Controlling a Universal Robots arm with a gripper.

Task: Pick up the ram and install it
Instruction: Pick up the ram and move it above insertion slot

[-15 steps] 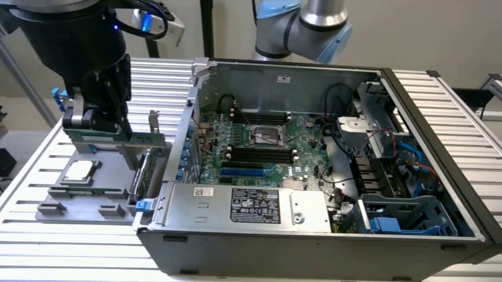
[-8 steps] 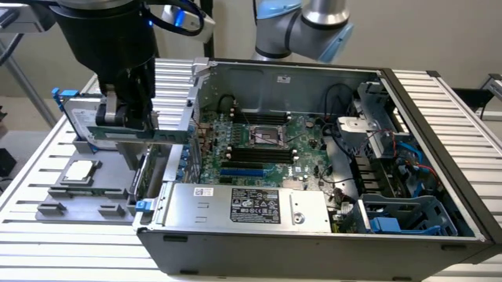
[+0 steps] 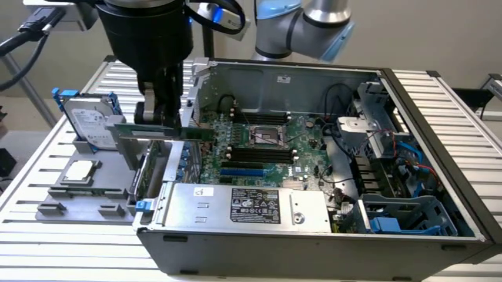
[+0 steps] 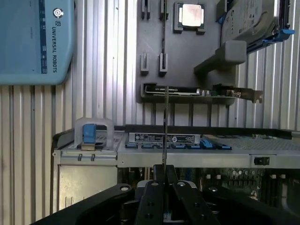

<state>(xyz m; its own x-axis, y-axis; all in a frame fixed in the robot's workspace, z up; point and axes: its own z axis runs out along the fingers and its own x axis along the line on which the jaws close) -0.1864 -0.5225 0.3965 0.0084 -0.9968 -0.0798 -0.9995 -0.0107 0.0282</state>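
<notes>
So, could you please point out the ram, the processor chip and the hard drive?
ram [image 3: 196, 134]: exterior view, green board's free end.
processor chip [image 3: 81, 170]: exterior view, silver lid's middle.
hard drive [image 3: 88, 123]: exterior view, silver face's middle.

**Exterior view.** The black tool covers the middle of the long, thin green circuit-board stick clamped between its fingers. The black arm housing above it is cut off by the upper edge. The dark grey computer case is cropped along its base. Print on the black-and-white label of the silver power-supply box is too small to read.

**Wrist view.** The stick appears edge-on, so its chips cannot be made out. The tool and the pale blue housing run out of frame.
</notes>
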